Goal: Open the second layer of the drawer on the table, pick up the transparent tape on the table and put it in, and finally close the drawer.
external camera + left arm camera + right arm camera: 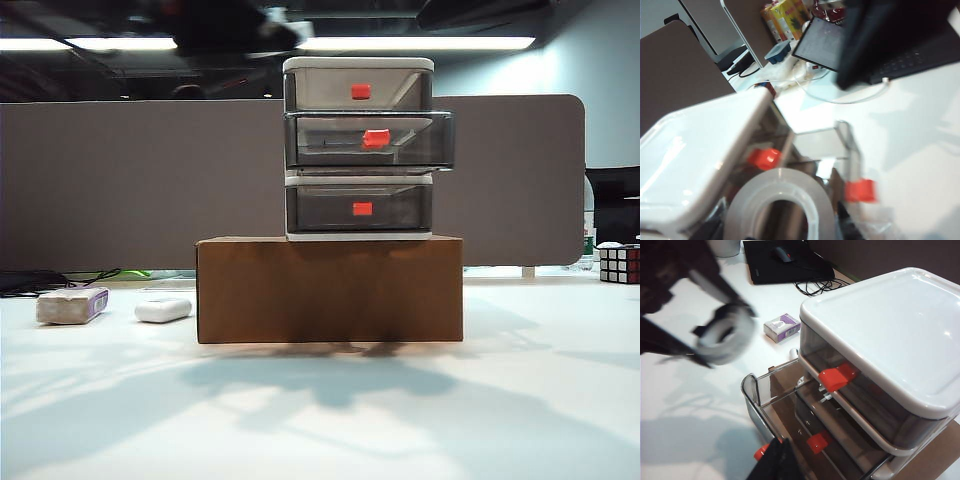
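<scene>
Holding the transparent tape (pixel 725 339), the left gripper (pixel 700 342) shows in the right wrist view as a dark blurred shape up in the air, off to the open side of the pulled-out drawer; its jaws sit partly apart, closed onto the ring. In the left wrist view the same tape (pixel 777 207) fills the near edge, a frosted clear ring with a dark hole, hanging above the cabinet; the fingers themselves barely show there.

The right gripper (pixel 774 462): only a dark tip at the edge of its own wrist view, just beside the front of the open drawer. Its jaws are closed, holding nothing. The left gripper is visible in the exterior view as a dark blur at the top edge, with arm shadows on the table (pixel 560 400).

The drawer (pixel 358 148), a three-tier cabinet with a white frame and smoky trays, stands on a brown cardboard box (pixel 330 290). The second layer (pixel 368 140) is pulled out toward the camera, its red-orange tab (pixel 376 139) forward of the other two; top and bottom tiers are shut. From the right wrist the open tray (pixel 785 410) looks empty inside.

On the table left of the box: a white block with purple label (pixel 72 304) and a white oval case (pixel 163 309), near each other, not touching. A puzzle cube (pixel 619 264) sits at far right.
</scene>
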Robot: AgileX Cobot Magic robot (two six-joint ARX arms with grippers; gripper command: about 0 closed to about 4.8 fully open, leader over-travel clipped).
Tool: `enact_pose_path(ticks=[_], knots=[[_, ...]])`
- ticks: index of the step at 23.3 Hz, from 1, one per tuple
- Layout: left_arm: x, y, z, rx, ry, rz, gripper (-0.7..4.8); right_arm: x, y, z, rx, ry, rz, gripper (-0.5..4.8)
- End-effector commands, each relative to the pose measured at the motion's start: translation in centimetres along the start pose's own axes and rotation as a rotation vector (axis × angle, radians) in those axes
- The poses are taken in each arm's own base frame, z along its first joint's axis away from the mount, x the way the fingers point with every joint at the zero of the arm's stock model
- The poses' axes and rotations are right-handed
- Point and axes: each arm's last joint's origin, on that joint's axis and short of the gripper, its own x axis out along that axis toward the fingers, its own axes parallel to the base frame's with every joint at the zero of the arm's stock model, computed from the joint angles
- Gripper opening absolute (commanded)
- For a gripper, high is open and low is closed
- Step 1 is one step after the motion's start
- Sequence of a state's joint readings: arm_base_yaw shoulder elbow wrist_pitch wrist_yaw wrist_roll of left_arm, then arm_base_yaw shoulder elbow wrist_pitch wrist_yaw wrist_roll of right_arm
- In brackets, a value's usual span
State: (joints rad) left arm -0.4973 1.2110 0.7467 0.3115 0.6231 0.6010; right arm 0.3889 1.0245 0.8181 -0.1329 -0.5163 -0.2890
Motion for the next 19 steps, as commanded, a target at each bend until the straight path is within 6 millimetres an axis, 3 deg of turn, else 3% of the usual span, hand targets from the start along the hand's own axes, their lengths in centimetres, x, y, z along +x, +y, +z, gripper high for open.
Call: enact_pose_path(ticks=[1,7,17,19], knots=[[2.1,0.8,0.2,-0.015,0.004,-0.018,0.55,-0.3,0.1,0.3,-0.008,-0.014,-0.006,-0.05],[4.8,0.3,0.8,-0.001,0.017,-0.013,0.57,-0.6,0.2,0.4,-0.012,-0.019,-0.008,-0.05],[5.0,0.1,0.6,-0.008,0.041,-0.003,0.60,-0.6,0.2,0.4,-0.012,-0.020,-0.008,-0.05],[5.0,0.1,0.5,-0.014,0.050,-0.009,0.88,-0.6,0.2,0.5,-0.012,-0.020,-0.008,-0.05]])
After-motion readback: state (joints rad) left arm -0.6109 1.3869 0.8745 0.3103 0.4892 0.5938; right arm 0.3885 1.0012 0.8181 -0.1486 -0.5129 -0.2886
